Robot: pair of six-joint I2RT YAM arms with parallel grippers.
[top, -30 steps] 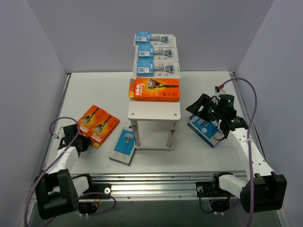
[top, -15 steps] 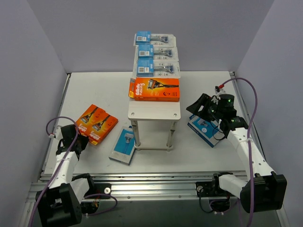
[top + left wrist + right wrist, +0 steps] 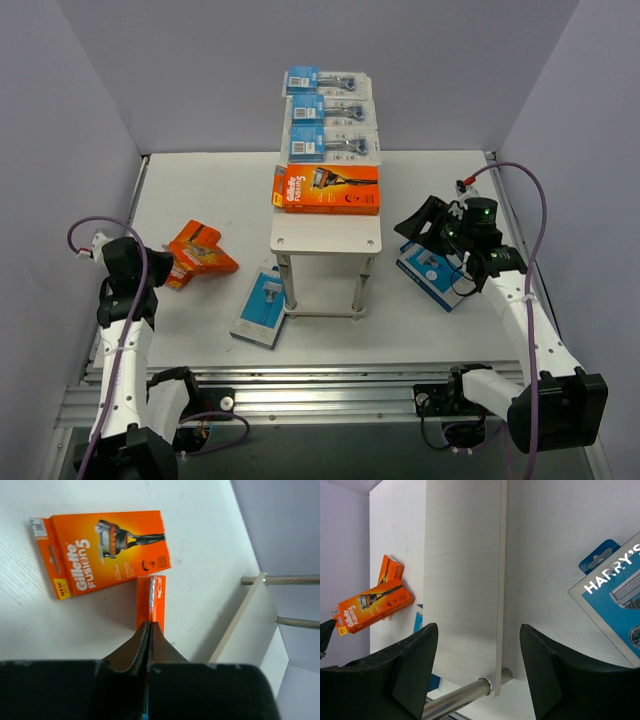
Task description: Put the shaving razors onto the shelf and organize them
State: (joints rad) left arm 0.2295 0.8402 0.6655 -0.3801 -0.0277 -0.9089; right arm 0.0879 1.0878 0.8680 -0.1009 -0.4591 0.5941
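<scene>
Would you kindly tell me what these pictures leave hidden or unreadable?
Top view: the right arm covers part of the blue box.
Right wrist view: the frame edge cuts that box off.
Left wrist view: the orange box in the left gripper is edge-on, front unseen.
Top view: the shelf top hides whatever is underneath.

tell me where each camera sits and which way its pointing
top external: fixed above and behind the bases, looking down over the table; the left arm and right arm both show.
left wrist: on the left arm, looking along its jaws, which are shut on an edge-on orange box, toward a flat orange box on the table.
right wrist: on the right arm, looking between its open jaws at the shelf and a blue pack.
shared: both wrist views catch the shelf.
</scene>
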